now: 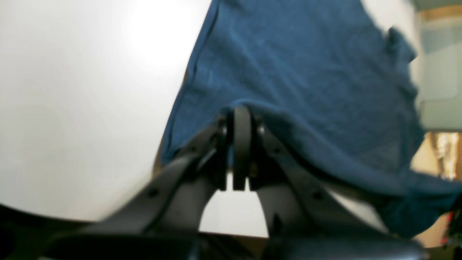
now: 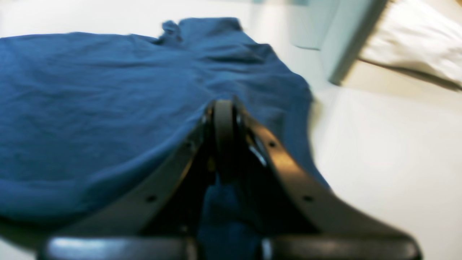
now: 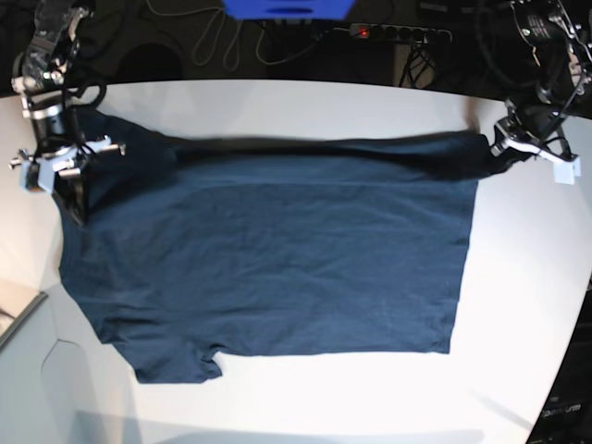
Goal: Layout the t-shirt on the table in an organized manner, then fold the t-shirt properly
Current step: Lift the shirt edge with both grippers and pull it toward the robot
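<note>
The t-shirt [image 3: 277, 268] is dark blue, soft cotton with small wrinkles. It lies spread out on the table [image 3: 518, 305], which is white, smooth and shiny, with a curved far edge. In the base view the shirt makes a wide, nearly square shape. Its far edge is pulled into a straight line between the two arms. A short sleeve [image 3: 171, 361] sticks out at the near left corner.

The right gripper [image 2: 223, 108] is at the far left corner of the shirt in the base view. Its black fingers are pressed together and pinch a fold of the blue cloth. The cloth goes up to the fingertips like a little tent.

The left gripper [image 1: 241, 119] is at the far right corner of the shirt in the base view. Its black fingers are also squeezed together on the edge of the shirt, and the cloth drapes down from them.

Both arms reach down from the far side of the table, well apart, one at each end of the shirt's far edge.

A pale grey box corner [image 3: 18, 319] shows at the left, just beside the table.
</note>
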Action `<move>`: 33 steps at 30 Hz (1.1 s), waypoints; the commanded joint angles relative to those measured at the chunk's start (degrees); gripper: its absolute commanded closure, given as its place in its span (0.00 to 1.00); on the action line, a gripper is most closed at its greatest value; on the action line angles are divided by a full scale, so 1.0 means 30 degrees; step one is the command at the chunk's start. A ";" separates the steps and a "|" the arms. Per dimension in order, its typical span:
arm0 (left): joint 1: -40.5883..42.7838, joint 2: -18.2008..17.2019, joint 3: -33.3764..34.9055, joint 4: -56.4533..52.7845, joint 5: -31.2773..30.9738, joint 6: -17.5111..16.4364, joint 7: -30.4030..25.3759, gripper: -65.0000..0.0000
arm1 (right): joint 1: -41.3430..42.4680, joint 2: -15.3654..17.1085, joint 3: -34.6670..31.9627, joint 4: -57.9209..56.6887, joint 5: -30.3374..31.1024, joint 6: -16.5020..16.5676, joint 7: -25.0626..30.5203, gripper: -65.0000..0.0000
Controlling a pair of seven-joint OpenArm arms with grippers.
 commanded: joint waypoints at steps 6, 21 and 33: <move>-0.0415 -0.1071 0.0005 0.0547 0.0159 -0.0143 -0.0182 1.00 | 0.1476 0.1242 -0.0138 -0.0721 0.0216 0.0141 0.0454 1.00; 0.0113 -0.1101 0.0093 0.2569 0.0100 -0.0143 -0.0124 1.00 | -0.0546 0.1535 0.0770 0.1653 0.0391 0.0141 0.0659 1.00; 0.2750 -0.0485 0.0093 0.5616 0.0100 -0.0143 -0.0124 1.00 | -0.6348 0.1330 0.2470 0.4905 0.2912 0.0141 0.0659 1.00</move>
